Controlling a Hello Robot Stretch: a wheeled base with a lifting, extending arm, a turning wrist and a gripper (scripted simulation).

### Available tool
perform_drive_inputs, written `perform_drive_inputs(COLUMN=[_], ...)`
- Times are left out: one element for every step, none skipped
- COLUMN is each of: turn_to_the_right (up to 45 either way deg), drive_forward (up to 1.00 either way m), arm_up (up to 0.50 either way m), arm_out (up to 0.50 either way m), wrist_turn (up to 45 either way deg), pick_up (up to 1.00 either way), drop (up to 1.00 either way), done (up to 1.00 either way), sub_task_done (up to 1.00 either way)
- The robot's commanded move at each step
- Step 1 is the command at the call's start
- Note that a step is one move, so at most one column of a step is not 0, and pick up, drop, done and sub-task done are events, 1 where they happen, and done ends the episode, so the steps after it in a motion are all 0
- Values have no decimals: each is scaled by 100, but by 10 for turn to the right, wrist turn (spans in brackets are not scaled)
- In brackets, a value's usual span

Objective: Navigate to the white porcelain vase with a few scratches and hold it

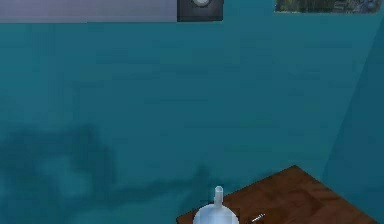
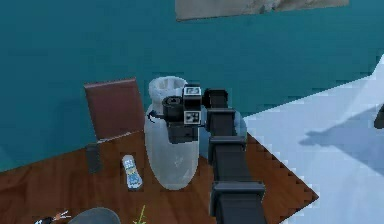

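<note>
End effector (image 2: pixel 155 117) outstretched, overlapping white vase (image 2: pixel 170 162).

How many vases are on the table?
2. A tall white vase at the end effector in the arm side view; a round narrow-necked one at the forward view's bottom edge. Others may be hidden.

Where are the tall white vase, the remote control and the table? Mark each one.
tall white vase (image 2: pixel 170 165): arm side view, lower body.
remote control (image 2: pixel 131 172): arm side view, its middle.
table (image 2: pixel 60 185): arm side view, bare wood top.
</note>
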Motion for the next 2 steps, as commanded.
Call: perform_drive_inputs(turn_to_the_right=[0,0], drive_forward=[0,0], arm_up=[6,0], arm_out=[0,0], wrist_turn=[0,0], pick_up=[0,0], drop=[0,0], done=[0,100], sub_task_done=[0,0])
